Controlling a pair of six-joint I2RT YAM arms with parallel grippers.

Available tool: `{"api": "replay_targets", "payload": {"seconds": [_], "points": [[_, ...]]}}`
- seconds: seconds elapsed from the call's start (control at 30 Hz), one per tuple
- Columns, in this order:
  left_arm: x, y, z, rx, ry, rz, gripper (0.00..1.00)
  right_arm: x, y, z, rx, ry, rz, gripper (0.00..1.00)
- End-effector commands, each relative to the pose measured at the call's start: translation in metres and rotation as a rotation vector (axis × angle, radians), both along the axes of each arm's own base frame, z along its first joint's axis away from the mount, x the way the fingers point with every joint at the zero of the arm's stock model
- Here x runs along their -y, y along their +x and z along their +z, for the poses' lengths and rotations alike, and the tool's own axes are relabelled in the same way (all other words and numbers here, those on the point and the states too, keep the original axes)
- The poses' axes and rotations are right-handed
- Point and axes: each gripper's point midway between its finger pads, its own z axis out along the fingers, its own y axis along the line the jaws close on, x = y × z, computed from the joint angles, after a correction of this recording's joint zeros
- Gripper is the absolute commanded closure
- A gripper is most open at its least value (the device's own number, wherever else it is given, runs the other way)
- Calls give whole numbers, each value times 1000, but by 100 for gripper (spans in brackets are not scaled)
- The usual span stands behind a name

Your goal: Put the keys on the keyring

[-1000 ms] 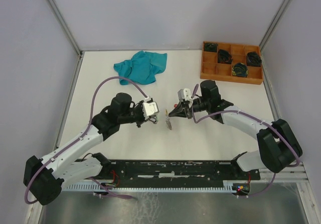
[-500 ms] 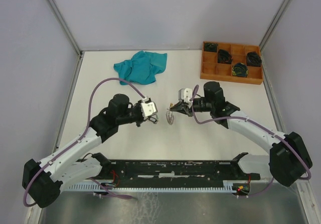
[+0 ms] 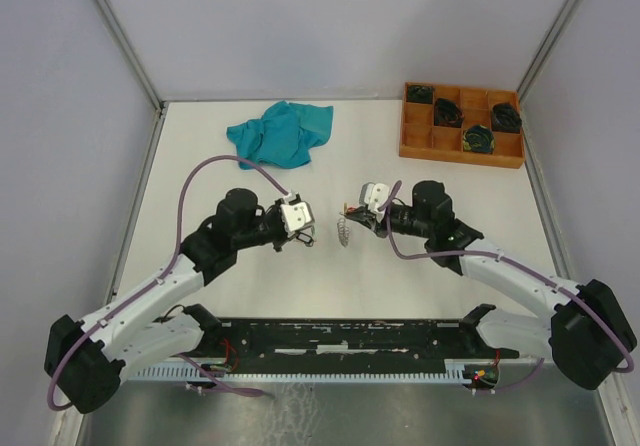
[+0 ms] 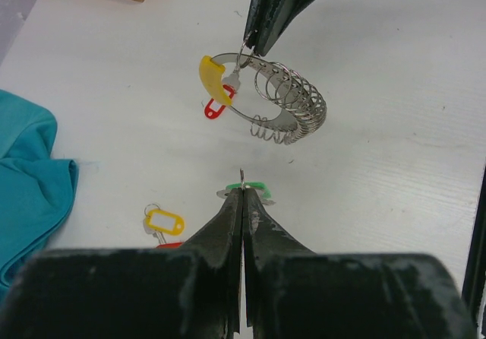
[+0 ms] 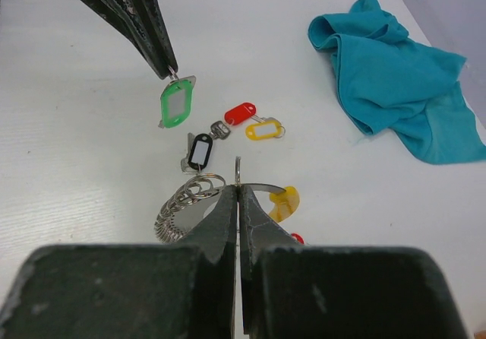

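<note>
The keyring (image 4: 267,120) hangs off the table, a thin wire hoop with a yellow sleeve (image 4: 211,73), a red-tagged key (image 4: 216,109) and a row of small split rings (image 4: 302,109) on it. My right gripper (image 5: 238,189) is shut on its wire next to the sleeve (image 5: 286,202). My left gripper (image 4: 242,191) is shut on the little ring of the green-tagged key (image 5: 176,102), a short way left of the keyring (image 3: 344,230). On the table lie a black-tagged key (image 5: 200,150), a red-tagged one (image 5: 240,113) and a yellow-tagged one (image 5: 263,130).
A crumpled teal cloth (image 3: 280,131) lies at the back left of the white table (image 3: 420,266). An orange compartment tray (image 3: 462,148) with dark coiled bundles stands at the back right. Both arms meet near the table's middle.
My right gripper has carried the keyring slightly up and away from the table front, its elbow swinging right. The left gripper with the green-tagged key has barely moved.
</note>
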Motion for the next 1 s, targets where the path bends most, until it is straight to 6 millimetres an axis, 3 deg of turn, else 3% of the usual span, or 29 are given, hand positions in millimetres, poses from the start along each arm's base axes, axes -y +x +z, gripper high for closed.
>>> {"api": "replay_targets", "payload": {"seconds": [0.0, 0.27, 0.47, 0.6, 0.77, 0.97], "points": [[14, 7, 5, -78, -75, 35, 97, 12, 11, 25, 68, 66, -121, 99], [37, 32, -16, -272, -120, 242, 97, 55, 21, 36, 86, 69, -370, 99], [60, 39, -50, -349, -142, 334, 95, 75, 25, 42, 78, 95, -487, 99], [74, 44, -84, -398, -118, 393, 95, 80, 26, 43, 68, 97, -518, 99], [66, 53, -110, -418, -99, 496, 94, 79, 23, 41, 39, 104, -516, 99], [29, 67, -133, -394, -73, 707, 93, 71, 22, 32, 3, 99, -487, 99]]}}
